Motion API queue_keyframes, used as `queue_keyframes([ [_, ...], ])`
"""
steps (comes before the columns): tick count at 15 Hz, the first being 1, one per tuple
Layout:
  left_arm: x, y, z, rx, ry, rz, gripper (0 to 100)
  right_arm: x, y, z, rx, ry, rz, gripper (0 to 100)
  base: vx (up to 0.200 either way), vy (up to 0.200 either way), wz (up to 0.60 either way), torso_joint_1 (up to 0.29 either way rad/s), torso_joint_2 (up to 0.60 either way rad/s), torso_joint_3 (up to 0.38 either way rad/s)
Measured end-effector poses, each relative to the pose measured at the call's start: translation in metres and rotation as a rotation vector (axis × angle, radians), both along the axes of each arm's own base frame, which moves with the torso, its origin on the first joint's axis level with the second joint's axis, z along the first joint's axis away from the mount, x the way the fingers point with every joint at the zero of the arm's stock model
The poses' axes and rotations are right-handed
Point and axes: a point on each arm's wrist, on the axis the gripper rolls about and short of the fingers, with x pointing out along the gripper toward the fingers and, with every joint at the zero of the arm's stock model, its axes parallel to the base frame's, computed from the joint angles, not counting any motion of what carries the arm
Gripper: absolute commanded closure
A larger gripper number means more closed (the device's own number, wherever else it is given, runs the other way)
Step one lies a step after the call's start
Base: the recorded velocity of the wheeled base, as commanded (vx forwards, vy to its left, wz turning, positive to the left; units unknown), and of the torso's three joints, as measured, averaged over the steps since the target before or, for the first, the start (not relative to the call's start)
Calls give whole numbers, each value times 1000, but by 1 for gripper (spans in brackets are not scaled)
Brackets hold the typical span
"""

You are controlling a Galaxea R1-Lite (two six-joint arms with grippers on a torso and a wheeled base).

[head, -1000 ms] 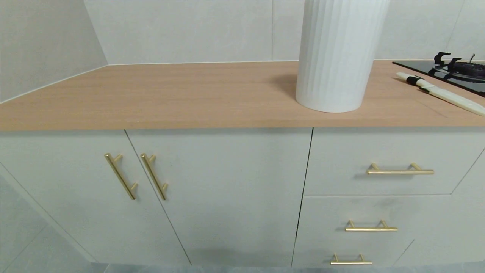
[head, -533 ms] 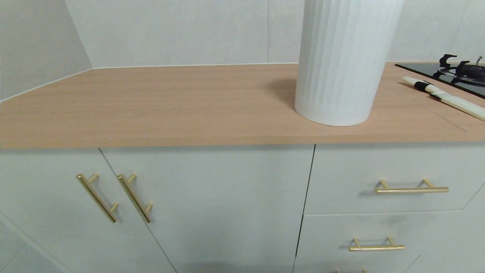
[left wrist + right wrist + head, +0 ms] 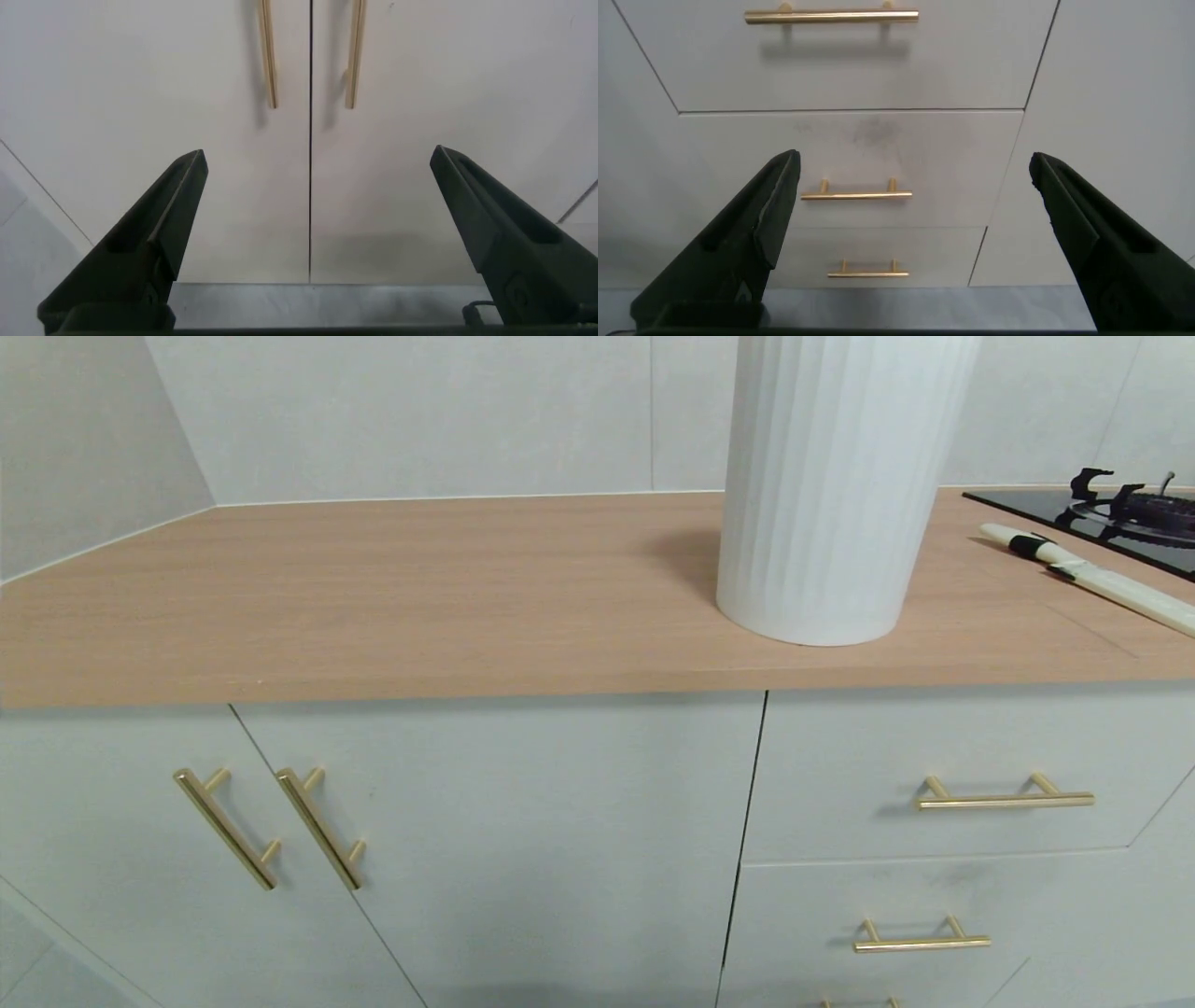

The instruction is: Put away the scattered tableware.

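Note:
A cream-handled knife point(image 3: 1088, 577) with a black band lies on the wooden countertop point(image 3: 420, 588) at the right, next to the hob. A tall white ribbed container point(image 3: 826, 485) stands on the counter right of centre. My left gripper point(image 3: 313, 168) is open, low in front of the two cabinet doors, whose brass handles point(image 3: 269, 51) hang above it. My right gripper point(image 3: 915, 168) is open too, facing the stack of drawers with brass pulls point(image 3: 855, 195). Nothing sits between either pair of fingers.
A black glass hob point(image 3: 1111, 518) with a burner grate sits at the counter's far right. Below the counter are two doors with slanted handles point(image 3: 317, 826) and, to the right, drawers with horizontal pulls point(image 3: 1004, 797). Tiled walls close the back and the left corner.
The whole head picture has shifted: the counter now sits lower and slightly left in the frame, so the camera has moved. Nothing on the counter has moved.

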Motion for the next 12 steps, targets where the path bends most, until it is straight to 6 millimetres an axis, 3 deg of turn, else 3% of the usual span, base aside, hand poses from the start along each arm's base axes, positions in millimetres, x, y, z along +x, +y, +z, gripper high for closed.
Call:
queue_keyframes([
  [8, 0, 0, 0, 1, -1, 1, 0, 0, 0, 0, 0, 0, 0, 0, 0, -200, 0, -4, 4, 2],
  [12, 0, 0, 0, 0, -1, 1, 0, 0, 0, 0, 0, 1, 0, 0, 0, 0, 0, 0, 0, 0],
])
